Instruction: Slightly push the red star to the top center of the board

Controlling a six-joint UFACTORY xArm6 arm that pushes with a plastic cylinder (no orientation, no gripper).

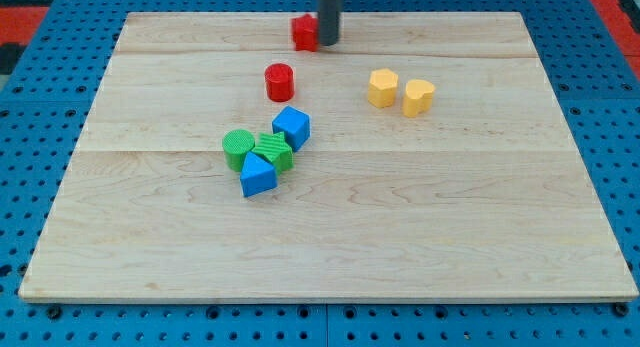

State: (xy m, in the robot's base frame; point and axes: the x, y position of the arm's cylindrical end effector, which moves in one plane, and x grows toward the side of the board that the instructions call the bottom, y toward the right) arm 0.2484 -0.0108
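Observation:
The red star [304, 32] lies near the view's top edge of the wooden board [450, 217], a little left of centre. The rod partly hides its right side. My tip [327, 44] rests on the board right against the star's right side. A red cylinder [279, 82] stands below the star, apart from it.
A yellow hexagon block [382, 88] and a yellow heart block [418, 96] sit side by side at the view's right of centre. A cluster holds a blue cube [291, 127], a green cylinder [238, 148], a green star block [272, 150] and a blue triangle block [257, 175].

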